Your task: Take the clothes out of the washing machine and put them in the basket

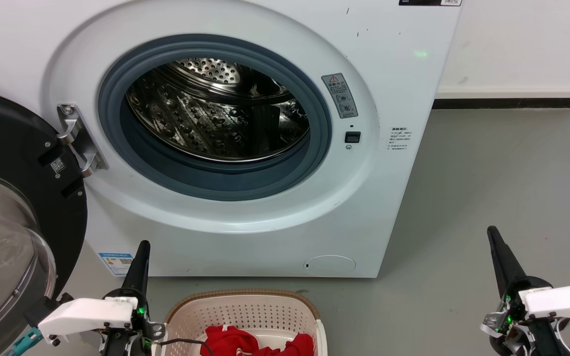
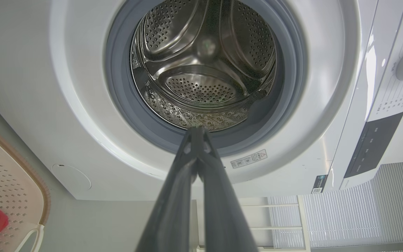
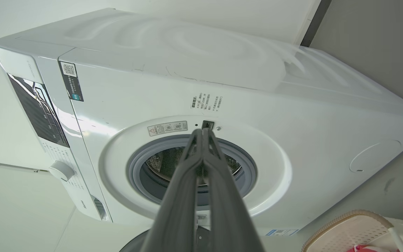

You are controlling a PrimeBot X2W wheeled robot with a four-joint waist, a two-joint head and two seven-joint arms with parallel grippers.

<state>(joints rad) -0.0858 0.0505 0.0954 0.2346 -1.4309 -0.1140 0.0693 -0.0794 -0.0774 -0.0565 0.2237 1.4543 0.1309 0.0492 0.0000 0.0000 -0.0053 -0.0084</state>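
Note:
The white washing machine (image 1: 245, 237) stands ahead with its black-framed door (image 1: 13, 222) swung open to the left. Its steel drum (image 1: 215, 109) looks bare inside. The cream basket (image 1: 245, 311) sits on the floor in front of it, holding red clothes (image 1: 230, 341). My left gripper (image 1: 142, 244) hangs shut just left of the basket, nothing between its fingers. My right gripper (image 1: 492, 231) is shut too, far right over the floor. The wrist views show the left gripper (image 2: 197, 129) and right gripper (image 3: 202, 131) with fingertips together, pointing at the porthole.
Grey floor (image 1: 502, 188) stretches right of the machine to a white wall with a dark skirting strip (image 1: 507, 103). The open door takes up the room at the left. A white shelf frame (image 2: 278, 217) shows in the left wrist view.

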